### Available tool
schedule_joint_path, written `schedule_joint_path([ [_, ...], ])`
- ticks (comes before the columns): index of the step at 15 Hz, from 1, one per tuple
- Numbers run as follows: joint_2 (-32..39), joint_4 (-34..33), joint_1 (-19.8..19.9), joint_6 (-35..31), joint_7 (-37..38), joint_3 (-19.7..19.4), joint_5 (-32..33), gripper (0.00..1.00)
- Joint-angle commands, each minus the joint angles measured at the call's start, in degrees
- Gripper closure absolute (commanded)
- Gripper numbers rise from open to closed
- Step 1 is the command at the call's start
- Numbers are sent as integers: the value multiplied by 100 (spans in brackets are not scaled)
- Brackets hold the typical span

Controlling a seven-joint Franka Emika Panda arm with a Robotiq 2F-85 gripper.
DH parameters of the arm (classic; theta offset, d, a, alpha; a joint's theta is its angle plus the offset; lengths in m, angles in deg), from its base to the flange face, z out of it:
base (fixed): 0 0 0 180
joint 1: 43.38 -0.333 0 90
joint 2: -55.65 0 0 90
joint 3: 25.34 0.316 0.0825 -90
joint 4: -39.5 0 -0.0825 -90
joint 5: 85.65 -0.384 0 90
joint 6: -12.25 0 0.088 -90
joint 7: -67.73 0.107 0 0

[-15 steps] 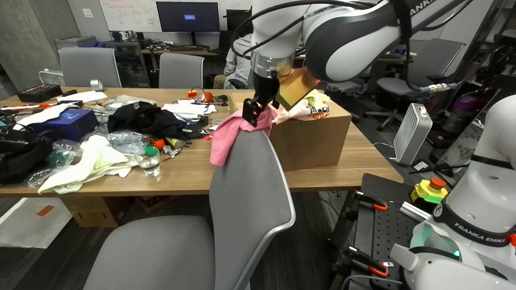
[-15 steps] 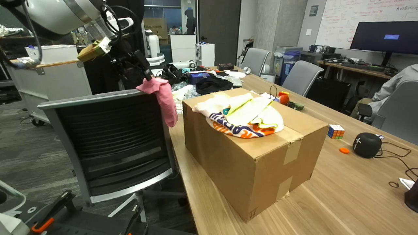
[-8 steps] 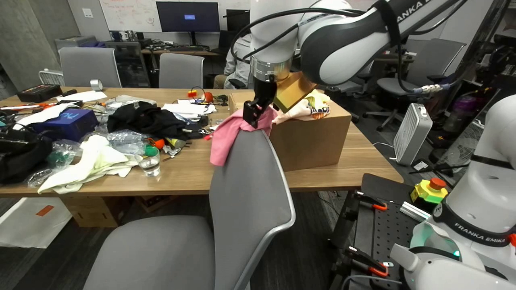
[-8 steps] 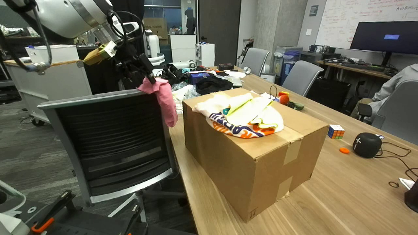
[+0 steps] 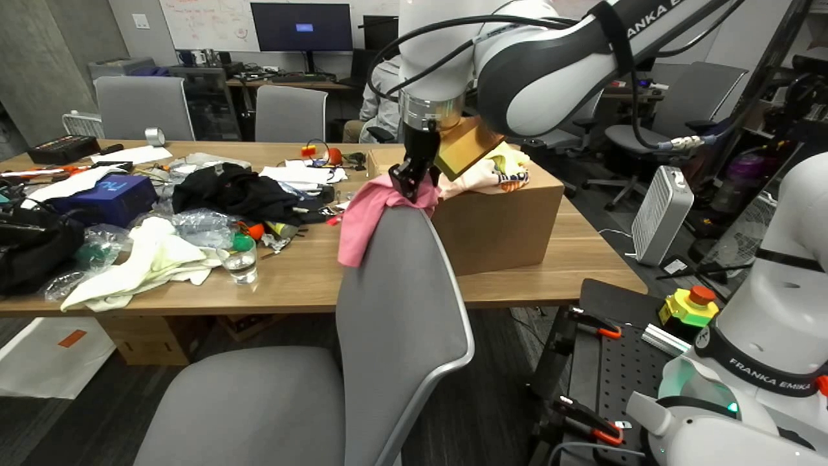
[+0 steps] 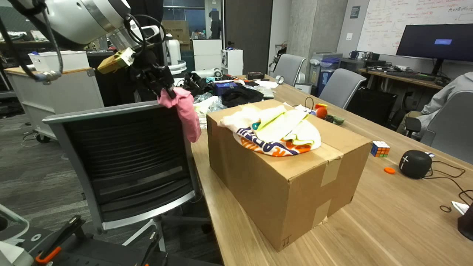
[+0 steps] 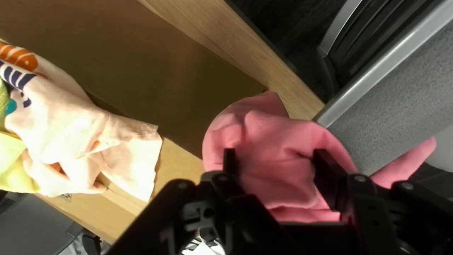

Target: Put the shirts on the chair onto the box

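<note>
A pink shirt (image 5: 362, 223) hangs over the top corner of the grey chair's backrest (image 5: 407, 291); the shirt also shows in an exterior view (image 6: 188, 116) and in the wrist view (image 7: 272, 134). My gripper (image 7: 275, 161) is open, with its fingers apart and pink cloth between them. In both exterior views the gripper (image 5: 412, 189) (image 6: 168, 92) points down into the shirt at the chair top. The cardboard box (image 6: 251, 188) stands on the table beside the chair. A white printed shirt (image 6: 244, 120) and a yellow one (image 6: 282, 127) lie crumpled on the box top.
On the table, a glass of water (image 5: 240, 264), a pale cloth (image 5: 145, 259), a black cloth (image 5: 229, 194) and a blue box (image 5: 107, 197) lie beyond the chair. A puzzle cube (image 6: 380, 149) and a black speaker (image 6: 415, 164) stand past the box.
The arm has shifted slightly, and my gripper has moved lower into the pink shirt. The shirt's top has been nudged slightly. The box and the shirts on it have not moved.
</note>
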Motion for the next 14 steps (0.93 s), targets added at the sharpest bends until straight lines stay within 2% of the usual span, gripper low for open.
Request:
schedule_joint_path([
  [1, 100, -115, -46, -128, 104, -70, 133, 73],
  [3, 74, -99, -53, -135, 69, -67, 126, 89],
  [5, -4, -103, -80, -110, -8, -49, 118, 100],
  [8, -195, -234, -183, -28, -283, -29, -335, 98],
  [12, -469, -774, -338, 332, -824, 27, -1186, 98],
  [14, -581, -1188, -317, 526, -805, 76, -1225, 98],
])
